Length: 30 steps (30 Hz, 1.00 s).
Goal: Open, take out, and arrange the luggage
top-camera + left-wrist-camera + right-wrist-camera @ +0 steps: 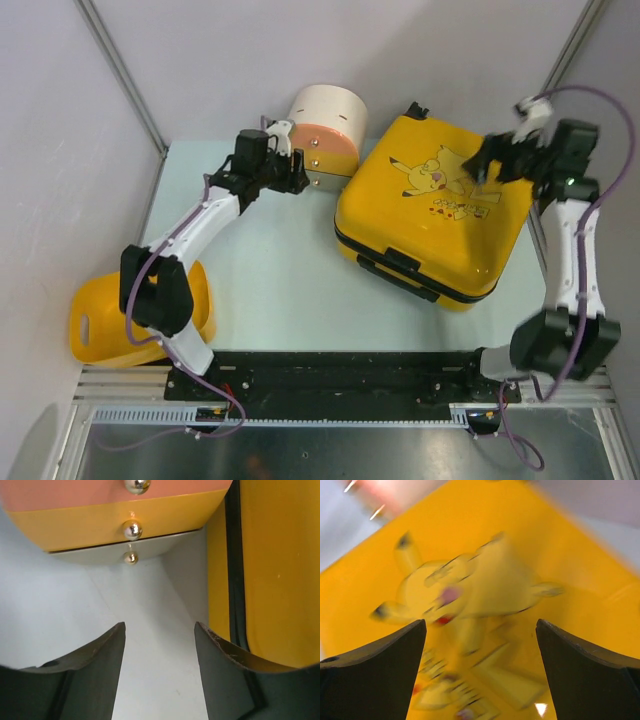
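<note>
The luggage (430, 215) is lying closed, the left claw (160, 630) and right claw (480, 627) hovering spread and empty, so opening is not yet starting.

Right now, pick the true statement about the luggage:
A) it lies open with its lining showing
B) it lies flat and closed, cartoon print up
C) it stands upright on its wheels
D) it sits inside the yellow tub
B: the luggage lies flat with both halves shut together and the cartoon print facing up.
</note>
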Each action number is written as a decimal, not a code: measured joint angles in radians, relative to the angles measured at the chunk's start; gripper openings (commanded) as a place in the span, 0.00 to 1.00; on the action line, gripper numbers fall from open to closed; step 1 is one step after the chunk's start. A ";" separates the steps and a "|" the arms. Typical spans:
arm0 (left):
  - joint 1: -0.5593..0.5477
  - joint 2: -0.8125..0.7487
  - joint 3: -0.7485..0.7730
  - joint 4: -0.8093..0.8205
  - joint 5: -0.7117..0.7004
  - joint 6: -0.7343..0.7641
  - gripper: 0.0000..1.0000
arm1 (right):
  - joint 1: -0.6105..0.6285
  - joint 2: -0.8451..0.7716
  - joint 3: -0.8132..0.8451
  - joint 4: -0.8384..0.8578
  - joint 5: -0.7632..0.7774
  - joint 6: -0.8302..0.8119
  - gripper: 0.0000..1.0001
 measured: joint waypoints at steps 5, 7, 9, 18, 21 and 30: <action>-0.026 0.017 -0.023 0.046 0.047 -0.011 0.68 | -0.235 0.321 0.326 0.077 -0.018 0.089 0.94; -0.031 -0.017 -0.074 0.068 0.080 -0.005 0.70 | -0.285 0.438 0.433 0.095 -0.030 0.124 0.93; -0.033 -0.080 -0.161 0.082 0.118 0.006 0.73 | -0.322 0.560 0.550 0.105 -0.043 0.169 0.92; -0.048 -0.426 -0.484 0.084 0.250 0.071 0.79 | -0.330 0.899 0.767 0.085 -0.124 0.350 0.87; -0.052 -0.489 -0.530 0.089 0.278 0.076 0.80 | -0.328 0.919 0.752 0.119 -0.149 0.352 0.85; -0.102 -0.459 -0.573 0.097 0.343 0.011 0.80 | -0.359 0.620 0.329 0.232 -0.264 0.205 0.75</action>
